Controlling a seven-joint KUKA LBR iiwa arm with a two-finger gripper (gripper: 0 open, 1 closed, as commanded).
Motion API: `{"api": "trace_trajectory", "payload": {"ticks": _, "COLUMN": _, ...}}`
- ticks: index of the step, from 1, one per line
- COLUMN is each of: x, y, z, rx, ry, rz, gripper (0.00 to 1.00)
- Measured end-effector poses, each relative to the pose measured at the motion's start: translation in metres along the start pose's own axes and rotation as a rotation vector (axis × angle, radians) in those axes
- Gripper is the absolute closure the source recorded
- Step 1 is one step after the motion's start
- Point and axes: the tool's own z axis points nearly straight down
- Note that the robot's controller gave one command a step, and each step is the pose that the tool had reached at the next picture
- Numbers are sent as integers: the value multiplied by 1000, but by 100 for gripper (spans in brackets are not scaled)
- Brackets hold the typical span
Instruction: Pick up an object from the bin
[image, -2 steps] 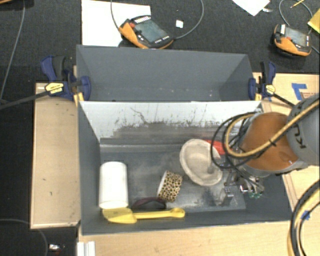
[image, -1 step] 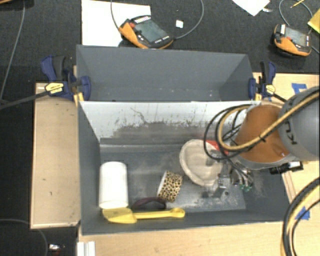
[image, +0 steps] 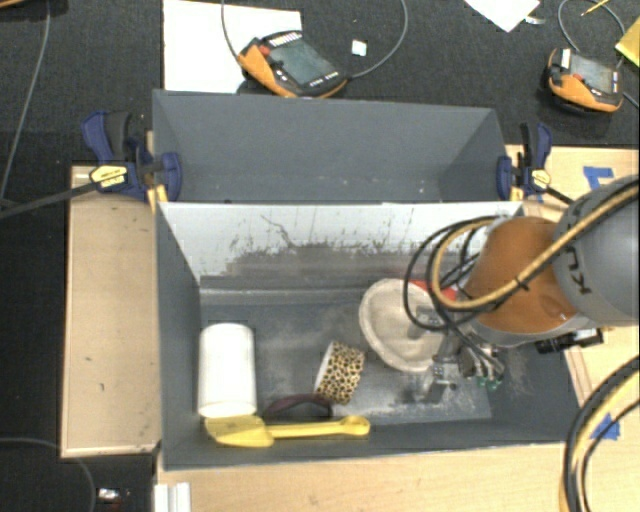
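Note:
My gripper (image: 437, 383) is low over the bin floor at the right, just below a whitish bowl-shaped thing (image: 390, 322) and touching or nearly touching its near rim. A leopard-print roll (image: 340, 373) stands on the floor a little to the gripper's left. A small red thing (image: 447, 291) peeks out behind the cables beside the bowl. I see nothing held in the gripper.
A white cylinder (image: 227, 368) stands in the bin's left part. A yellow long-handled tool (image: 285, 431) lies along the near wall, with a dark loop (image: 295, 406) just above it. The arm's orange cover and cables hang over the bin's right side.

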Motion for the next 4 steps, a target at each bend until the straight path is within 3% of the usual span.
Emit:
{"api": "trace_trajectory", "payload": {"ticks": 1, "x": 8, "y": 4, "z": 1, "rx": -4, "ry": 3, "rz": -96, "gripper": 0}}
{"api": "trace_trajectory", "payload": {"ticks": 2, "x": -26, "y": 15, "z": -13, "rx": -4, "ry": -3, "rz": -207, "gripper": 0}}
{"api": "trace_trajectory", "payload": {"ticks": 3, "x": -19, "y": 13, "z": -9, "rx": -3, "ry": -1, "rz": -182, "gripper": 0}}
{"api": "trace_trajectory", "payload": {"ticks": 4, "x": 3, "y": 50, "z": 2, "rx": -3, "ry": -8, "rz": -339, "gripper": 100}}
